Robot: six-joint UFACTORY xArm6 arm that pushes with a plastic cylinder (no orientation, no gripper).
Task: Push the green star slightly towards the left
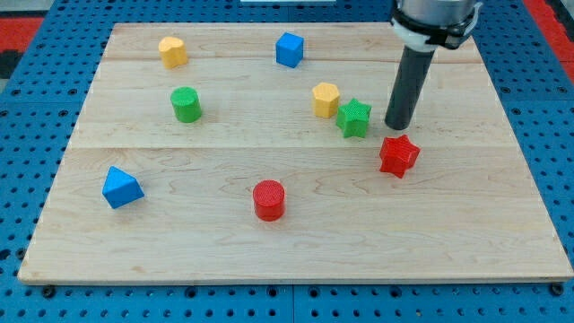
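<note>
A pale wooden table (296,242) is being viewed from above, laid over a blue perforated base (27,36); a red strip is being glimpsed at the view's top right corner.

The tool is being presented as a straight dark rod with no jaws, so nothing is being held by it. My tip (398,126) is being rested on the table in the right half of the view.

The green star (355,117) is being seen just beside the tip, on the tip's left; whether the two are touching cannot be told. The yellow hexagonal block (326,99) is being pressed against, or set right next to, the star's far side from the tip, slightly towards the view's top.

The red star (398,155) is being seen just below the tip, near it but apart.

Further from the tip, to its left:
- the blue cube (289,49), up and left, near the table's top edge;
- the red cylinder (268,199), down and left;
- the green cylinder (186,104), well to the left at about the tip's level;
- the yellow block (173,51), far up and left;
- the blue wedge-like block (121,187), far down and left.
</note>
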